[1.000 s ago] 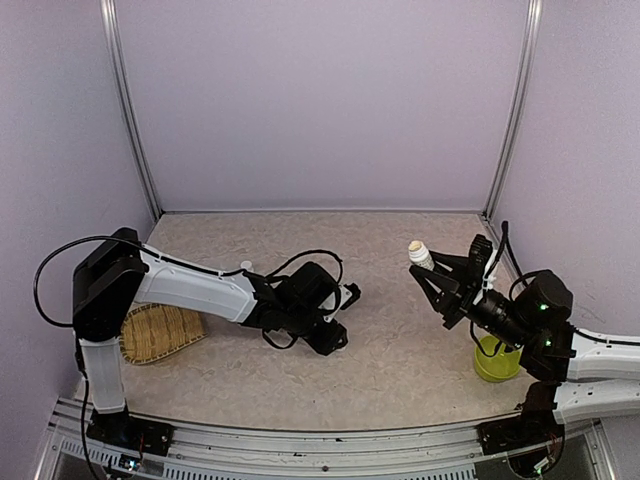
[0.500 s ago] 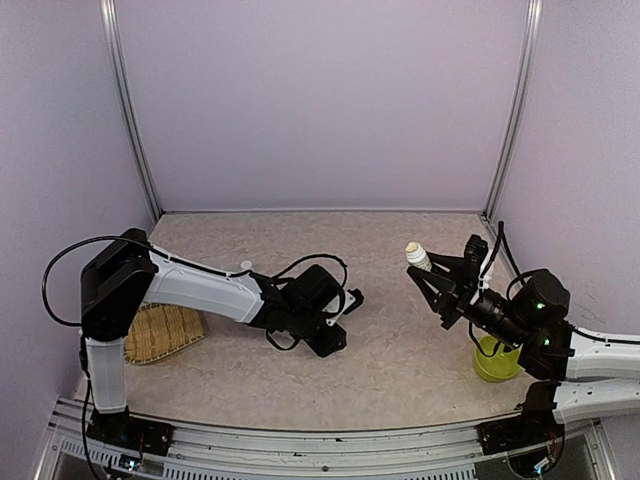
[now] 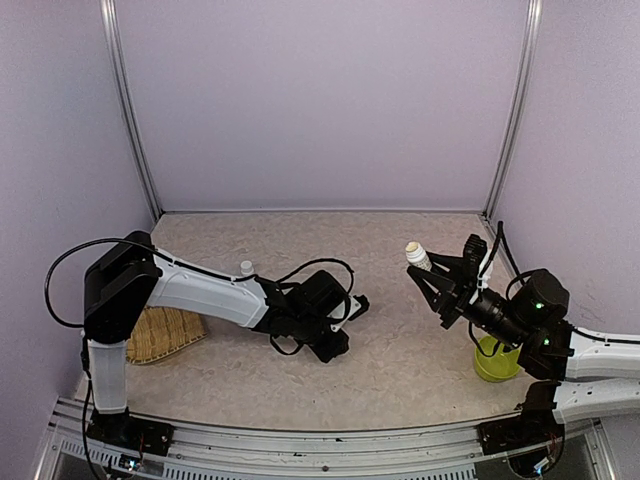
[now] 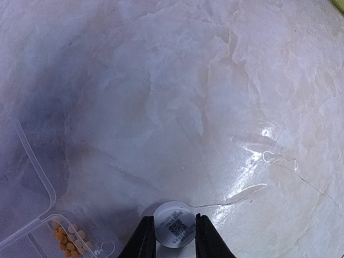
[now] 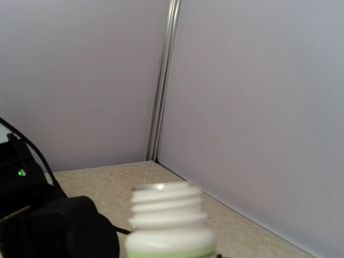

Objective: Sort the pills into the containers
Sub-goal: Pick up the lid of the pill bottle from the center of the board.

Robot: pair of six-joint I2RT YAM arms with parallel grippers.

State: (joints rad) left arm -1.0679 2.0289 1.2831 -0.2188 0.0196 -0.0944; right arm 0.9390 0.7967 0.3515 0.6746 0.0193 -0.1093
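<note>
**Sorting only partly done: one heap of pills in the box**

The pills (image 4: 67, 239) that I can see are orange-yellow. They lie together in one compartment of the clear box (image 4: 32, 226), and its lid (image 4: 21, 183) stands open. The box shows only at the edge of the left wrist view, just beside the left gripper. In the top view the left arm covers it. No dark pill shows in any view, and I see no loose pills on the table (image 3: 400, 350). I judge that a first part is done. How many compartments are filled, and how much is left, I cannot tell.

The left gripper (image 4: 173, 223) is low over the table at the centre. Its jaws are narrow, one on each side of a small round piece (image 4: 175, 232) with a printed label. Whether they already press it I cannot tell.

The right gripper (image 3: 425, 270) is raised at the right and holds a white bottle (image 5: 167, 220). The bottle has no cap on its threaded neck, so it may hold pills to pour, but its inside is hidden.

A small white thing (image 3: 246, 267), perhaps a cap, stands far-left of the left gripper. A bamboo tray (image 3: 160, 335) lies near left and a green bowl (image 3: 495, 362) near right, both well apart from the box. The left arm itself lies over the box, so it may stand in the way of the bottle.
</note>
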